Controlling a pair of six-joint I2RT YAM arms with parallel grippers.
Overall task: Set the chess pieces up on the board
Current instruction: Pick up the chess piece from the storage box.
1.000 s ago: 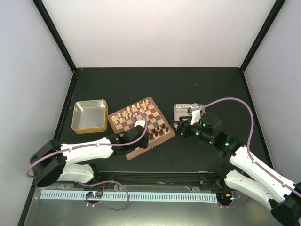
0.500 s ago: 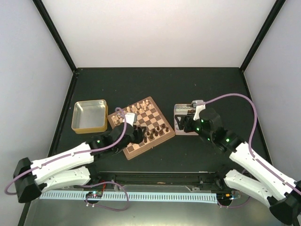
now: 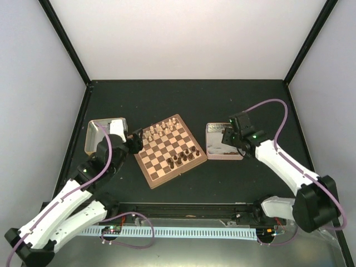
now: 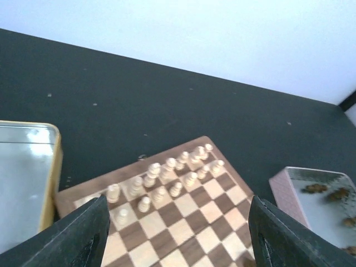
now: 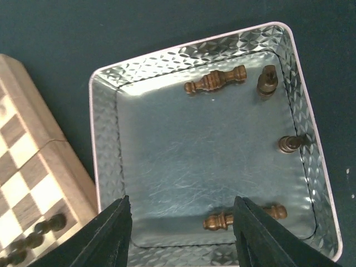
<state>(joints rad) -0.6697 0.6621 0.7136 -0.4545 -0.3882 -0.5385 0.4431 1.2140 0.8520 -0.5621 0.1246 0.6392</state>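
Note:
The chessboard [image 3: 170, 151] lies mid-table, with cream pieces [image 3: 159, 131] in its far rows and dark pieces [image 3: 185, 157] near its right edge. In the left wrist view the cream pieces [image 4: 167, 178] stand in two rows on the board [image 4: 183, 222]. My left gripper [image 3: 135, 142] is open and empty, above the board's left corner. My right gripper [image 3: 227, 138] is open and empty, above the silver tin [image 3: 223, 149]. The right wrist view shows that tin [image 5: 105, 133] holding several dark pieces: two lying [image 5: 216, 81] [image 5: 243, 216], two upright [image 5: 267, 81] [image 5: 290, 143].
A gold-sided tin [image 3: 94, 140], seemingly empty, sits left of the board, and it also shows in the left wrist view [image 4: 25, 178]. White walls enclose the black table. A cable rail runs along the near edge [image 3: 178, 231].
My left arm has pulled back from the board's near side to its left corner by the gold tin. My right gripper has moved from the board's edge to above the silver tin.

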